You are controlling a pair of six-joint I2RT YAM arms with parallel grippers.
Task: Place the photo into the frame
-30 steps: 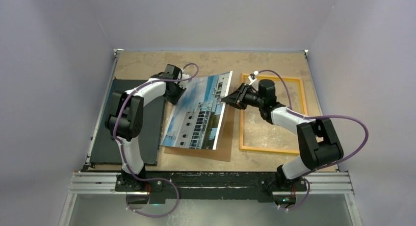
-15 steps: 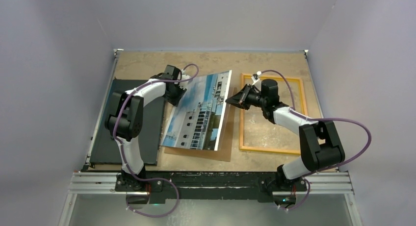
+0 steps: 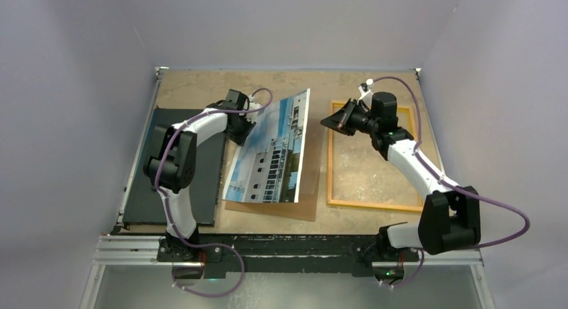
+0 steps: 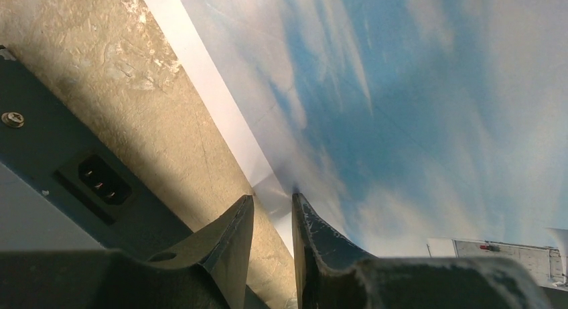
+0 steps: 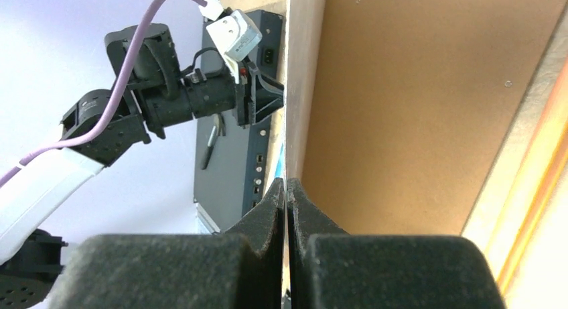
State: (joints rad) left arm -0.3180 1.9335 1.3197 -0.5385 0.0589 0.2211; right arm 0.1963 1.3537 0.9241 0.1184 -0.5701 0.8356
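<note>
The photo (image 3: 271, 151), a white building under blue sky, stands tilted, its right side lifted off the brown backing board (image 3: 268, 208). My right gripper (image 3: 326, 120) is shut on a clear sheet, off the photo's right edge; in the right wrist view the sheet runs edge-on out of that gripper (image 5: 287, 181). At the photo's upper left edge sits my left gripper (image 3: 244, 127). In the left wrist view that gripper (image 4: 271, 198) is open, and the photo's (image 4: 415, 88) white margin passes through the gap. The yellow-orange frame (image 3: 330, 161) lies flat to the right, below the right gripper.
A black flat board (image 3: 140, 195) lies along the table's left side, partly under the left arm. The brown backing board (image 5: 415, 108) lies between it and the frame (image 5: 536, 188). Grey walls close in the table on three sides.
My right gripper has shut on a clear sheet, off the photo's right edge, and moved up and to the right, lifting that side so the photo stands steeper. The left gripper has stayed put.
</note>
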